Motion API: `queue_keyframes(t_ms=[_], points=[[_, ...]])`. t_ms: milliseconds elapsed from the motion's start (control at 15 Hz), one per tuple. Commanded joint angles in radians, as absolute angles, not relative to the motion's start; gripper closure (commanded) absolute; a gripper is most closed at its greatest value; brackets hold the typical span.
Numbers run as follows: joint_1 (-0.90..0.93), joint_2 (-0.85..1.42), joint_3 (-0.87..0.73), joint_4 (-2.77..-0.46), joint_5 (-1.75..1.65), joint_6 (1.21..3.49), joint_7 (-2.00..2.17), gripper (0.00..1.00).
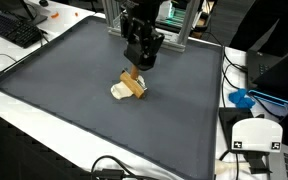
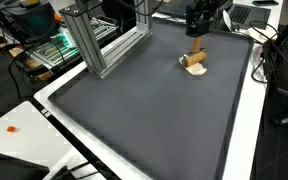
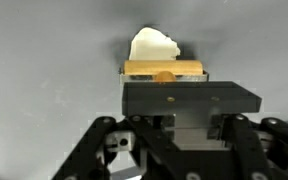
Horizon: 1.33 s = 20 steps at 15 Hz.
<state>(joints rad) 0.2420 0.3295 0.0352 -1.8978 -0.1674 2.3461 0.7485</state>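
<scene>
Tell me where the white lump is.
The white lump lies on the dark mat in an exterior view, against the wooden roller whose handle the hand grips.

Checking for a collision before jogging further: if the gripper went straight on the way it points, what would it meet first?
The gripper holds the wooden roller by its handle; going on, it would probably press that onto the white lump on the grey mat, though depth is unclear.

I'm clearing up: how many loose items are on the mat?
2. A tan wooden piece, gripped by the hand, and a white lump right beside it on the grey mat. The hand could hide something small.
</scene>
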Motion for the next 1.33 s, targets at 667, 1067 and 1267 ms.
queue_keyframes(t_ms=[667, 1067, 1267], points=[[0.202, 0.251, 0.049, -1.946, -0.052, 2.297, 0.668, 0.74], [0.204, 0.242, 0.053, -1.986, -0.044, 2.299, 0.648, 0.74], [0.209, 0.246, 0.062, -1.992, -0.045, 2.304, 0.64, 0.22]])
